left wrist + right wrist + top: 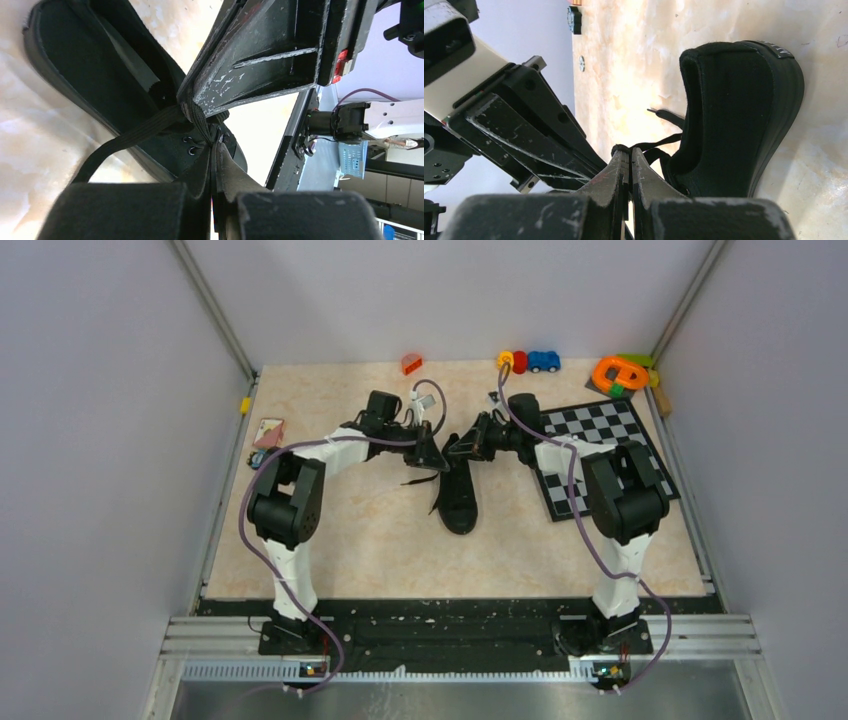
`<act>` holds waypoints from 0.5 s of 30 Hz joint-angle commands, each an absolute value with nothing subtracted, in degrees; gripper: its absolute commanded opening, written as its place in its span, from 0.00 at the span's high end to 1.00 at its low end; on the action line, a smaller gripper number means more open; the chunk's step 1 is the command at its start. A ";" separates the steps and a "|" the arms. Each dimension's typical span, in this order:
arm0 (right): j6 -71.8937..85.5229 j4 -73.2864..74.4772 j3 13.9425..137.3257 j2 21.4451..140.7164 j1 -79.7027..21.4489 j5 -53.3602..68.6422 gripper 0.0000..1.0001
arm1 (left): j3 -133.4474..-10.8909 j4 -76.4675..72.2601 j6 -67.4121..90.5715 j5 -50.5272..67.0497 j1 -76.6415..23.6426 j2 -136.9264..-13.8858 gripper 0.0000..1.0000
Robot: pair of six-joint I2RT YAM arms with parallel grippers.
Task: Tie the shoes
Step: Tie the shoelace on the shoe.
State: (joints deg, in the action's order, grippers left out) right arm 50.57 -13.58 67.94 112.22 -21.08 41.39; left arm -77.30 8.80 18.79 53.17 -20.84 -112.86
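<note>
The shoe [460, 502] lies near the middle of the table [380, 550] in the top view, one end pointing to the bottom of the frame, just left of the chessboard [600, 430]. It is a low black sneaker. The upper, collar and lining all look black, and in the right wrist view the sole reads dark too. The lace [135, 137] is a thin, flat black band that runs out from the eyelets and loops onto the table at the shoe's left. Both grippers meet over the shoe's upper end in the top view. The left gripper [432, 462] has its fingers pressed together on the lace. The right gripper [457, 451] likewise pinches lace at its tips, right beside the other's.
</note>
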 commanded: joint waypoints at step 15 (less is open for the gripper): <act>52.85 -12.23 70.89 108.97 -21.01 40.43 1.00 | -78.11 2.54 18.04 48.22 -23.80 -113.36 1.00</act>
State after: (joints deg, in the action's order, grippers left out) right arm 51.68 -12.29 67.99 112.22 -21.06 41.41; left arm -76.40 5.85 18.72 50.15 -23.44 -112.90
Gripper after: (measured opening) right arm 0.018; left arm 0.007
